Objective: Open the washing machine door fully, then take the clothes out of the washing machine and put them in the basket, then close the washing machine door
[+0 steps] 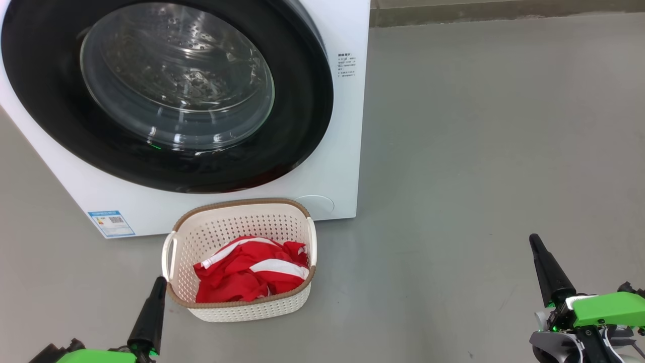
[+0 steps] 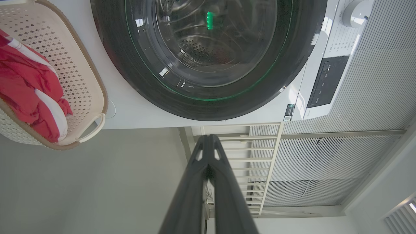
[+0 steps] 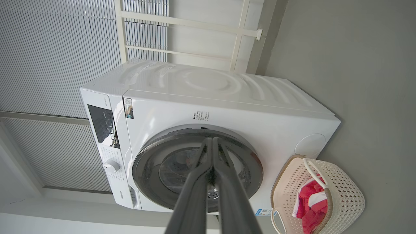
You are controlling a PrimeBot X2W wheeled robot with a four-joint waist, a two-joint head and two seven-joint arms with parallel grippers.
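Both arms sit low at the bottom corners of the head view, their fingers pointing up toward the washing machine. The left end effector has its tip just beside the near left corner of the basket. Its wrist view shows its two fingers pressed together. The right end effector is well apart to the right, over the grey floor, its two fingers also pressed together. There is one washing machine, and its one round door is shut flat against the front. One basket stands on the floor just before the machine, below the door. It holds the clothes, a red heap with white stripes; how many pieces I cannot tell.
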